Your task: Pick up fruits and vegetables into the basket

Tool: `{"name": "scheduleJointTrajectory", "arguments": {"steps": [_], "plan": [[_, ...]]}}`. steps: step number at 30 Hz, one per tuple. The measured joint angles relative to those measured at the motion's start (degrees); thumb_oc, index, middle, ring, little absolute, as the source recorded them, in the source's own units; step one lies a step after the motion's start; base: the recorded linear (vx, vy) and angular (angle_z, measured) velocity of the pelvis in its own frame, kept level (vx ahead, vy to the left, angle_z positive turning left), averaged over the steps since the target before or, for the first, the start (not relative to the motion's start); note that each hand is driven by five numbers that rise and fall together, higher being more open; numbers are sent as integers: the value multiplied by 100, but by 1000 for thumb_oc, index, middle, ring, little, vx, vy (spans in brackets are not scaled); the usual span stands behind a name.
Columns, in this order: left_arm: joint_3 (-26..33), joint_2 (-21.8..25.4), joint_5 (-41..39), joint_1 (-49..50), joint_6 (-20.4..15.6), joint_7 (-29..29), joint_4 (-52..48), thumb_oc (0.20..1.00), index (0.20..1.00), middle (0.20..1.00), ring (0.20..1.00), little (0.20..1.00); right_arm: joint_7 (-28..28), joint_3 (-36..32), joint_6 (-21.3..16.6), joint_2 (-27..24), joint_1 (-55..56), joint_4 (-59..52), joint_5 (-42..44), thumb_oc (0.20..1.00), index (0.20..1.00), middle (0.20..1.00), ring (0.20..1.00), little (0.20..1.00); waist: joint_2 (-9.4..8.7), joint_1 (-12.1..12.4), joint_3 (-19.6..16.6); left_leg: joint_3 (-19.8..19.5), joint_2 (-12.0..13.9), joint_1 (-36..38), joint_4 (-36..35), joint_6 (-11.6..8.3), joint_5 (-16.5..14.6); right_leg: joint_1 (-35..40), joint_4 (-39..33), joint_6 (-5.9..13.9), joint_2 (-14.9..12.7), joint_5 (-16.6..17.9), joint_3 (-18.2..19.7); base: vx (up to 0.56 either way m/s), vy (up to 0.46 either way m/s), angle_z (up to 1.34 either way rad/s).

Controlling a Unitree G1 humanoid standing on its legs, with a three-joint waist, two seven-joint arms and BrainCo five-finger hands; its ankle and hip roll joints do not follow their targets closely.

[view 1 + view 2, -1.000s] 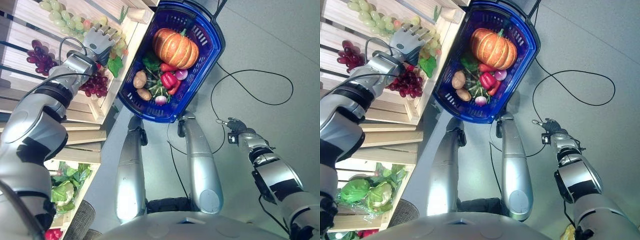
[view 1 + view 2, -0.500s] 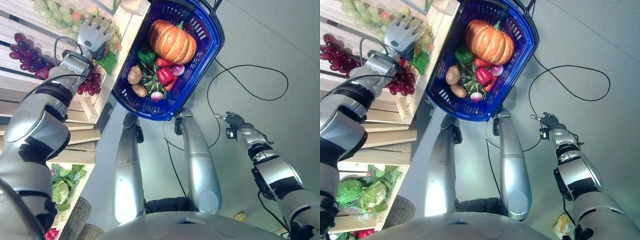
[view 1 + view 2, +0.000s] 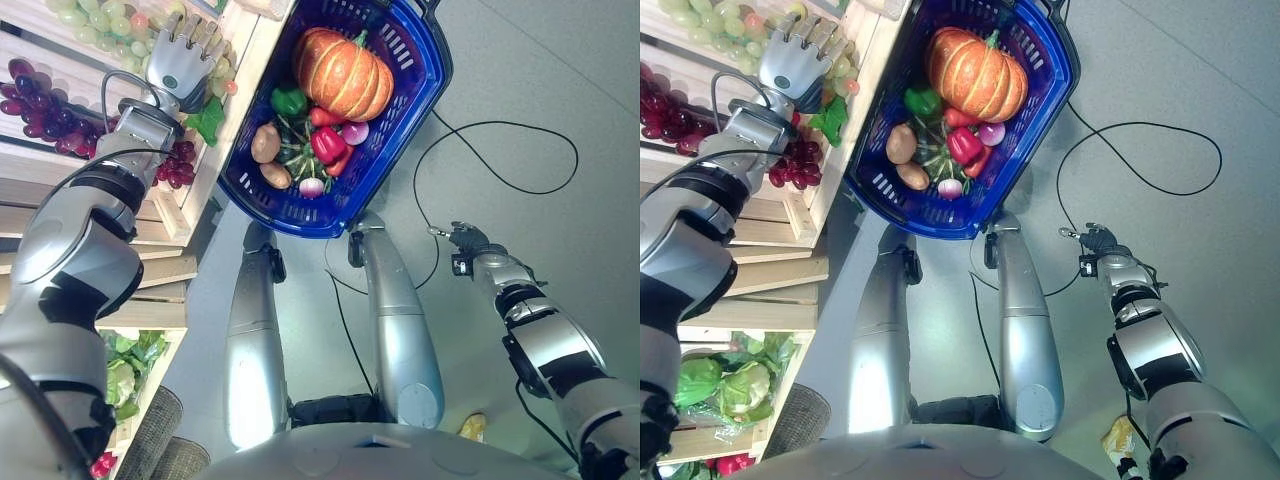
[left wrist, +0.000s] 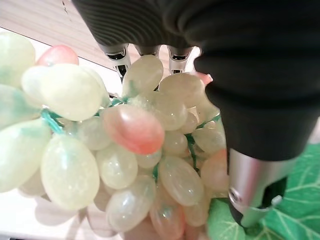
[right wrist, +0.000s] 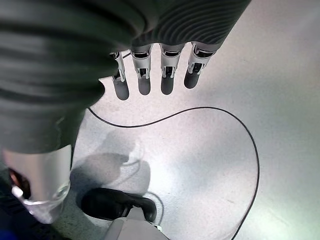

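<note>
The left hand [image 3: 183,60] is over the wooden shelf [image 3: 200,190] with fingers spread straight, holding nothing. The bunch of green grapes [image 4: 125,150] lies directly under its palm, very near. The blue basket [image 3: 405,115] is beside the shelf. The right hand [image 5: 150,75] hangs relaxed above the floor.

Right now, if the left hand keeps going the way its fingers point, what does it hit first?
Most likely the bunch of pale green grapes on the wooden shelf. The left hand is open, its fingers reaching over the bunch. Whether they already touch it is unclear.
</note>
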Motion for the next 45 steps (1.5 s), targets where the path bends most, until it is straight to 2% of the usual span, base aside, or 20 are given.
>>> {"name": "scheduleJointTrajectory", "arguments": {"steps": [2, 3, 4, 5, 14, 24, 28, 31, 33, 37, 42, 45], "plan": [[1, -23, 69, -11, 25, 0, 39, 1000, 1000, 1000, 1000, 1000, 0, 30, -1, -1, -53, 0, 0, 1000, 1000, 1000, 1000, 1000, 0, -1, 0, -5, 1, -2, 0, 0, 0, 0, 0, 0, 1, 0, -4, 0, 0, 0], [1, -33, 135, -15, 54, -1, 60, 915, 915, 915, 915, 915, 0, 45, -11, 0, -78, 0, 1, 1000, 1000, 1000, 1000, 1000, 0, -1, 0, -7, 2, -1, 0, -1, 0, 0, 0, 0, 1, 0, -5, 0, 0, 0], [0, -42, 163, -20, 91, -6, 76, 310, 310, 310, 310, 310, 0, 50, -21, 0, -96, 0, 1, 1000, 1000, 1000, 1000, 1000, 0, -1, 0, -10, 3, -2, 0, -1, 0, 0, 0, 0, 3, 0, -7, 0, 0, 0], [1, -56, 169, -24, 125, -23, 83, 200, 200, 200, 200, 200, 0, 50, -24, 0, -106, 0, 1, 1000, 1000, 1000, 1000, 1000, 0, -1, 0, -15, 3, -2, -1, -1, 0, 0, 0, 0, 3, 0, -9, 0, 0, 0], [6, -122, 279, -226, 360, -279, 85, 200, 200, 200, 200, 200, -2, 80, -19, -7, -146, -1, 5, 1000, 1000, 1000, 1000, 1000, 0, -21, -1, -21, 3, -1, -1, -7, -4, -1, -10, 1, 10, 0, -8, 0, 0, 0], [76, -123, 266, -231, 373, -425, 84, 200, 200, 200, 200, 200, -1, 79, -24, -23, -168, -2, 82, 1000, 1000, 1000, 1000, 1000, 1, -9, -1, -3, 5, 14, 0, -17, -10, -2, -9, 1, 31, 0, 6, 0, 0, 0], [80, -124, -92, -225, 371, -456, 84, 200, 200, 200, 200, 200, -1, 79, -27, -23, -189, -6, 123, 1000, 1000, 1000, 1000, 1000, 1, -9, -1, 7, 6, 30, 1, -29, -3, 0, -2, -6, 38, 5, 19, 0, 0, 0], [365, -162, -1474, -118, 240, -361, 75, 200, 200, 200, 200, 200, -35, 76, -168, -22, -225, -8, 230, 1000, 1000, 1000, 1000, 1000, 1, -8, -1, 8, 19, 103, -1, -42, 6, 65, -7, -25, 58, 17, 27, 0, 0, 0], [911, -171, -2699, 18, -46, -350, 19, 200, 200, 200, 200, 200, -125, 66, -349, -34, -217, -29, 334, 1000, 1000, 1000, 1000, 1000, 1, 1, -1, 4, 36, 195, -16, -56, 10, 157, -17, -24, 73, 17, 21, -3, -31, -1], [1773, -146, -4387, 293, -502, -428, -301, 200, 200, 200, 200, 200, -281, -50, -702, -102, -105, -387, 589, 1000, 1000, 1000, 1000, 1000, 2, 115, -2, -3, 83, 405, -213, -120, 62, 285, -39, -23, 88, 13, 0, -8, -33, 1], [2616, -133, -5638, 889, -882, -631, -699, 200, 200, 200, 200, 200, -599, -197, -1015, -102, -38, -1036, 842, 1000, 1000, 1000, 1000, 1000, 2, 208, -2, -100, 80, 507, -369, -161, 194, 397, -77, -26, 96, 13, -142, -15, -25, 8], [2798, -135, -6079, 1071, -1059, -737, -806, 200, 200, 200, 200, 200, -731, -235, -1097, -109, -50, -1336, 892, 1000, 1000, 1000, 1000, 1000, 2, 316, -1, -108, 76, 528, -407, -160, 225, 402, -71, -28, 92, 13, -153, -4, 0, 5]]}}
